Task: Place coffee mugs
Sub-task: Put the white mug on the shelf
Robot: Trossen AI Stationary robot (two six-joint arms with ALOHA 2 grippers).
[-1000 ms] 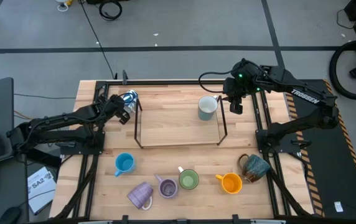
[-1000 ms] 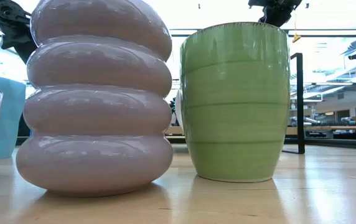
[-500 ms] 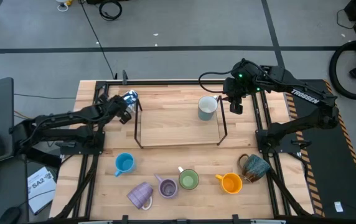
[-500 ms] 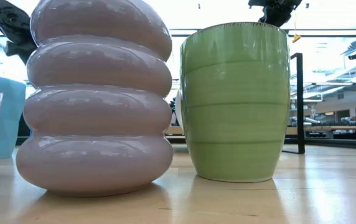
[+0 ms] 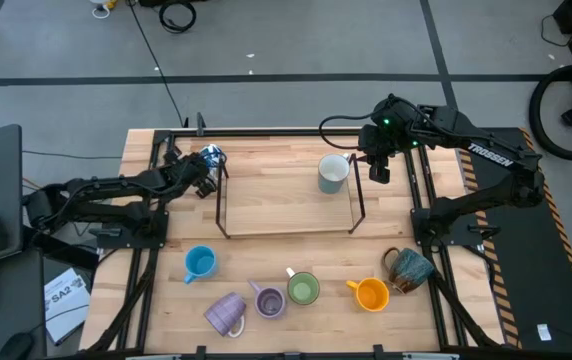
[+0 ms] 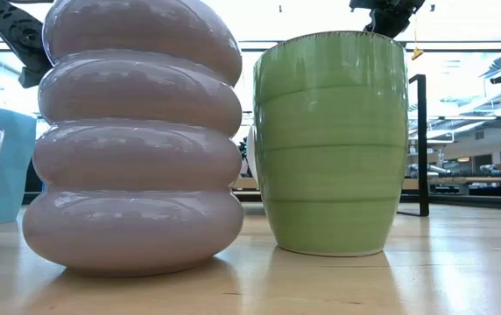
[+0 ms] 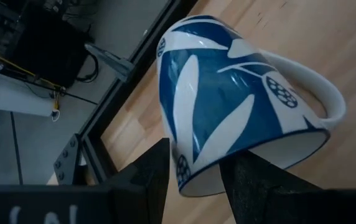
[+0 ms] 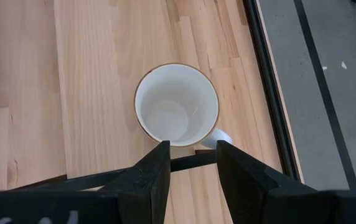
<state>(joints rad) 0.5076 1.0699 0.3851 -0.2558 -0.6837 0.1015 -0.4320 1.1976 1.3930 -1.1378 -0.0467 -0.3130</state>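
Since a second before, the left gripper point(image 5: 204, 172) had moved slightly down and toward the rack, fingers clamped on the rim of the white mug with blue leaf pattern point(image 7: 240, 118), tilted above the black wire rack's point(image 5: 288, 231) left end, base toward the camera. One pale teal mug point(image 5: 333, 173) stood upright in the rack below the open right gripper point(image 5: 378, 172); six mugs waited along the near edge.

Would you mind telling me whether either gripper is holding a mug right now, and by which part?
The left gripper pinches the blue-and-white patterned mug by its rim wall. The right gripper holds nothing, above the pale mug.
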